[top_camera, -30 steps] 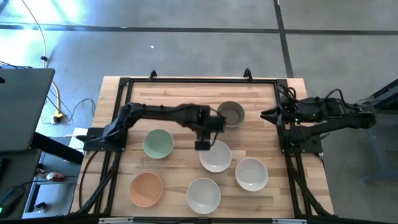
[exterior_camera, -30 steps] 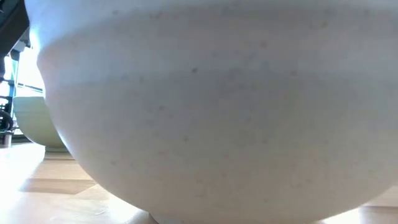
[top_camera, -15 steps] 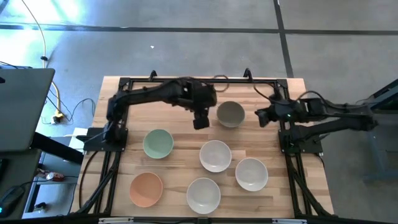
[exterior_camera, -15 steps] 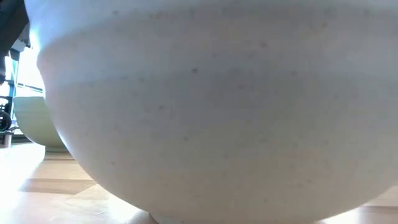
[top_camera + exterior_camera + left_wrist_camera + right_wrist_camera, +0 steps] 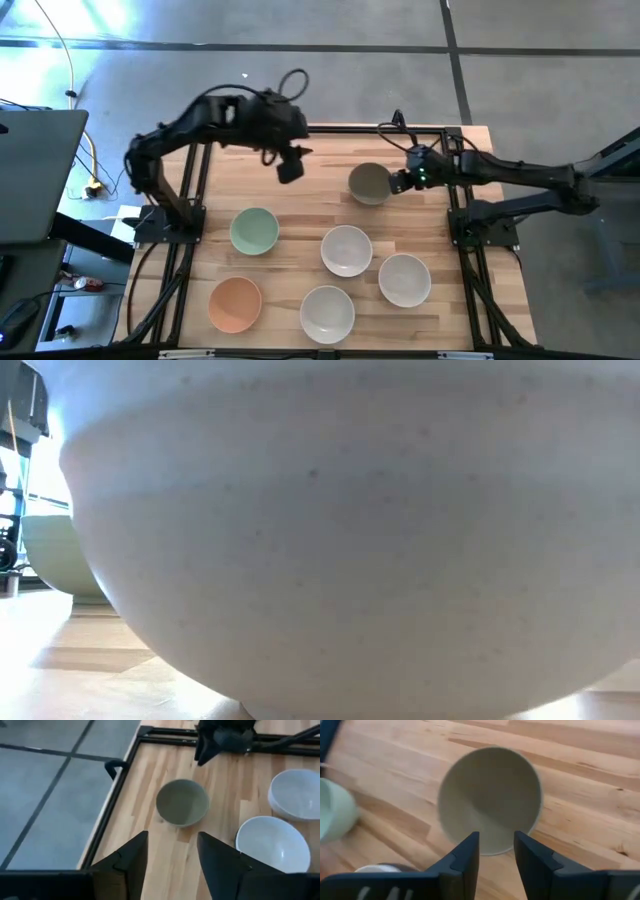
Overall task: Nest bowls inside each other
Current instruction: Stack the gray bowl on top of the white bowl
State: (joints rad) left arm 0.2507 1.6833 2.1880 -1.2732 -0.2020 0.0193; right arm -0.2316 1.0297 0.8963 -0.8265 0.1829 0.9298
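A grey bowl [image 5: 370, 183] stands on its base at the far middle of the table. My right gripper [image 5: 400, 182] hovers open just right of it; in the right wrist view the open fingers [image 5: 496, 851] show over the bowl's [image 5: 490, 800] near rim. My left gripper [image 5: 290, 166] is raised and open at the far left-middle, and the grey bowl [image 5: 182, 802] lies ahead of its fingers [image 5: 172, 855]. On the table also stand a mint green bowl [image 5: 254, 230], a peach-orange bowl [image 5: 235, 304] and three white bowls [image 5: 346, 250] [image 5: 404, 279] [image 5: 327, 313].
A black frame [image 5: 330, 130] runs round the wooden table top. In the low view one white bowl [image 5: 340, 540] fills almost the whole picture, with a pale bowl [image 5: 50, 555] behind it at the left. Bare wood lies between the grey bowl and the mint green one.
My left gripper has risen from beside the middle white bowl and swung toward the table's far left, away from the grey bowl. My right gripper has come from the table's right edge toward the grey bowl, sinking and rolling. No bowl has moved.
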